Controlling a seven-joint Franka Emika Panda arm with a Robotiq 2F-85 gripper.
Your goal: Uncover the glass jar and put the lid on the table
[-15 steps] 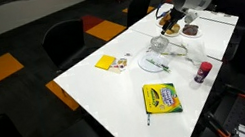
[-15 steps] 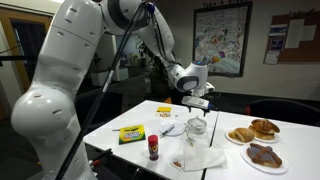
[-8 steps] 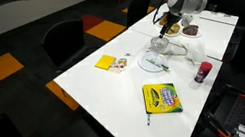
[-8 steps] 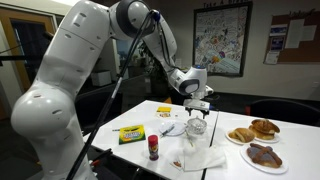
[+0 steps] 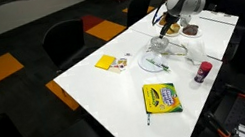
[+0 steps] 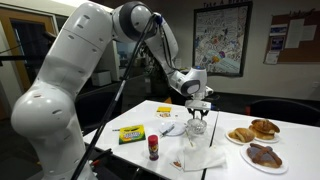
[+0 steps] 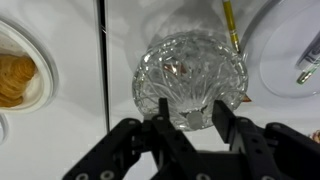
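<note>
The table (image 5: 117,92) carries a crayon box (image 5: 162,99), plate (image 5: 152,63), bottle (image 5: 202,71) and glass jar (image 5: 160,45).

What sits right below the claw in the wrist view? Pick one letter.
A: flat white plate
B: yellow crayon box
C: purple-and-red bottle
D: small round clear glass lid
D: in the wrist view the claw hangs open over the small round clear glass lid, while the flat white plate lies off to the side.
</note>
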